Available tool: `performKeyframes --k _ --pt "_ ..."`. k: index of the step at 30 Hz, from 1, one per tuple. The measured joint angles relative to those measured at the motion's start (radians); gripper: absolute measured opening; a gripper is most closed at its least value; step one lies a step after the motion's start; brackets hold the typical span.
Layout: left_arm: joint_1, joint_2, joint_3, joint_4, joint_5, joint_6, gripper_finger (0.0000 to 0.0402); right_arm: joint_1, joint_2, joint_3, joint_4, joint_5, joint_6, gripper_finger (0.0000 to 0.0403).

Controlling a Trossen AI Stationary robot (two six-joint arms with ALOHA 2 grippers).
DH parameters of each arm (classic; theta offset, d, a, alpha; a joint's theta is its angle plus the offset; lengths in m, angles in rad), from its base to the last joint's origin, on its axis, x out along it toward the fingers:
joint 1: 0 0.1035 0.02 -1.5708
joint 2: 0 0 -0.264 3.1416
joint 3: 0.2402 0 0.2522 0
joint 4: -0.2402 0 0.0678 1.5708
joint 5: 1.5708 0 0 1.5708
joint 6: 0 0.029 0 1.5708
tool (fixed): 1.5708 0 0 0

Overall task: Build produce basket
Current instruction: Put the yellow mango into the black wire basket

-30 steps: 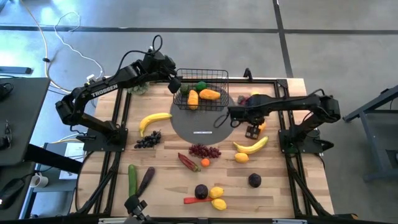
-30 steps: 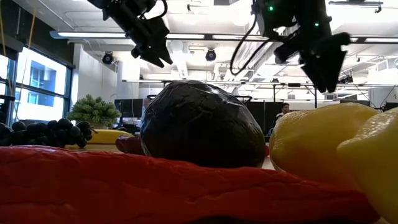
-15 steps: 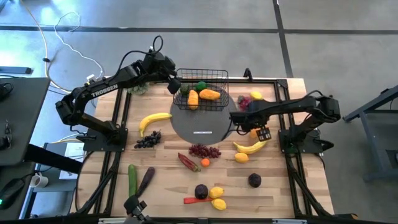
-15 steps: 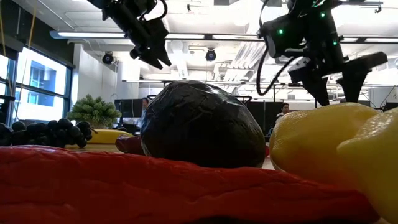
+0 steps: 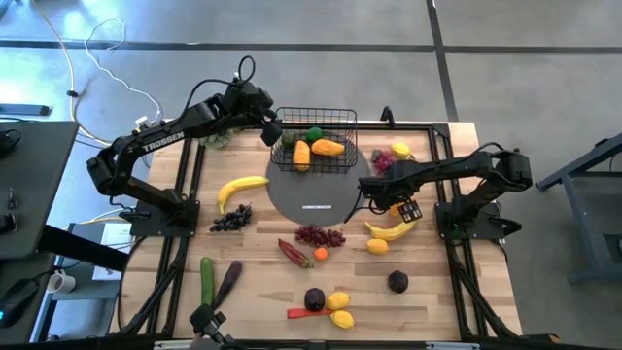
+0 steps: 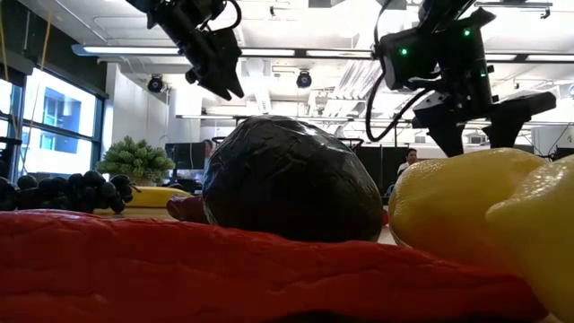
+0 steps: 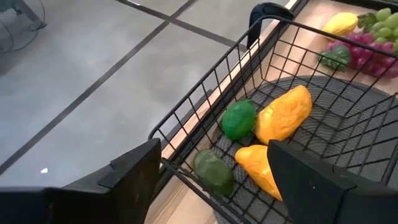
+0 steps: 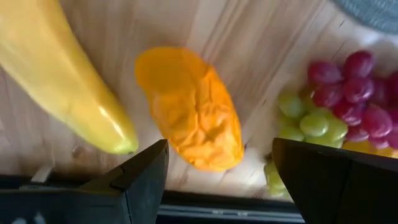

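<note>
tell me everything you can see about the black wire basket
The basket is black wire mesh, rectangular, with sides that flare outward. It stands upright at the table's far edge, partly on a flat grey disc. Inside lie two orange pieces and two green ones. The left end effector hangs open at its left rim; contact cannot be told.

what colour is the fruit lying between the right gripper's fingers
Orange, wrinkled fruit beside a yellow banana; right wrist view shows it best.
</note>
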Motion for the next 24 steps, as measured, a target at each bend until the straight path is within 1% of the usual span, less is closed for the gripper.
performKeyframes --k 4,11,16,24 --pt "0.0 0.0 0.0 0.0 -0.026 0.007 0.0284 0.0 0.0 0.0 0.017 -0.054 -0.005 0.0268" --pt "0.001 0.0 0.0 0.0 -0.045 0.03 0.0284 0.0 0.0 0.0 0.024 -0.094 -0.006 0.0268" --pt "0.0 0.0 0.0 0.0 -0.045 0.031 0.0284 0.0 0.013 0.0 0.029 -0.101 0.004 0.0268" --pt "0.0 0.0 0.0 0.0 -0.045 0.033 0.0284 0.0 0.098 0.0 0.041 -0.099 0.004 0.0268"
